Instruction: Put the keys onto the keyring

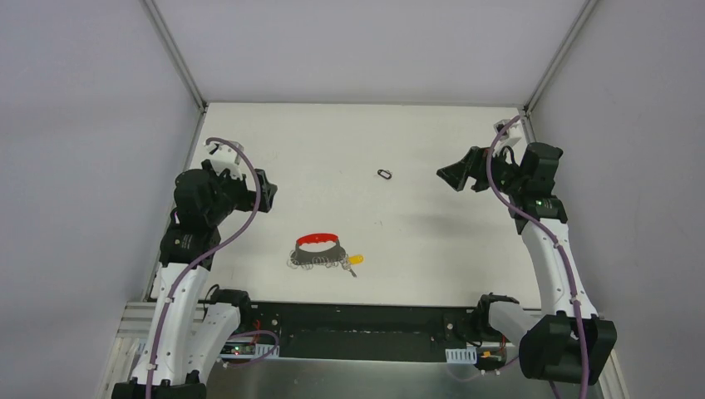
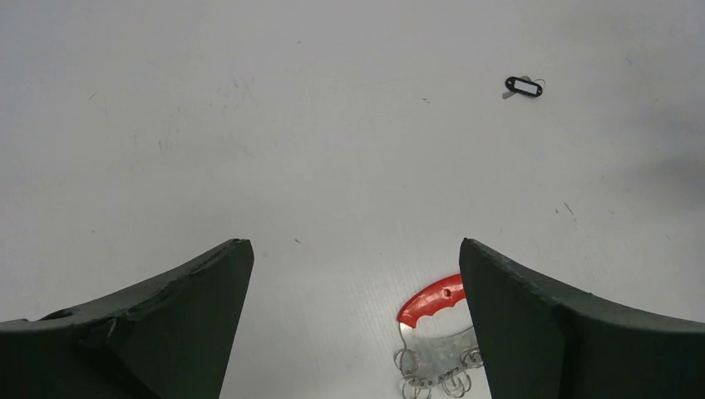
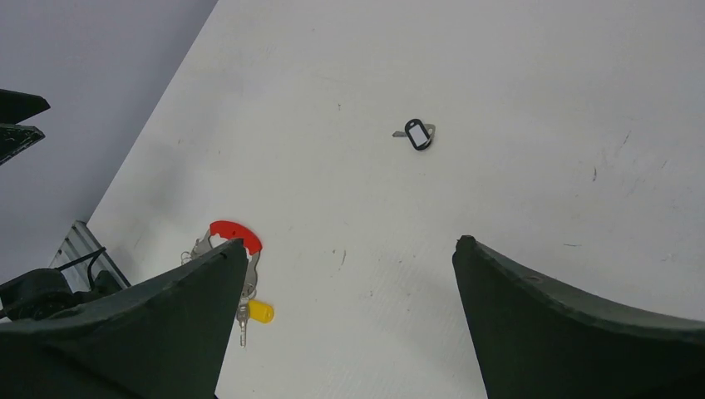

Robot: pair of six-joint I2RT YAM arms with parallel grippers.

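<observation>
Silver keys [image 1: 327, 259]: bunched on the table [image 1: 432, 133];
Black keyring [image 1: 385, 174]: well apart from them;
Left gripper [image 2: 356, 243]: fingers wide, empty;
Right gripper [image 3: 349, 241]: same deal, empty

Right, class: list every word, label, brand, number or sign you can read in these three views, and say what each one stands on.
No text can be read in any view.
The keyring: its white window looks blank.
The keys: any stamping on them is too small to tell.
</observation>
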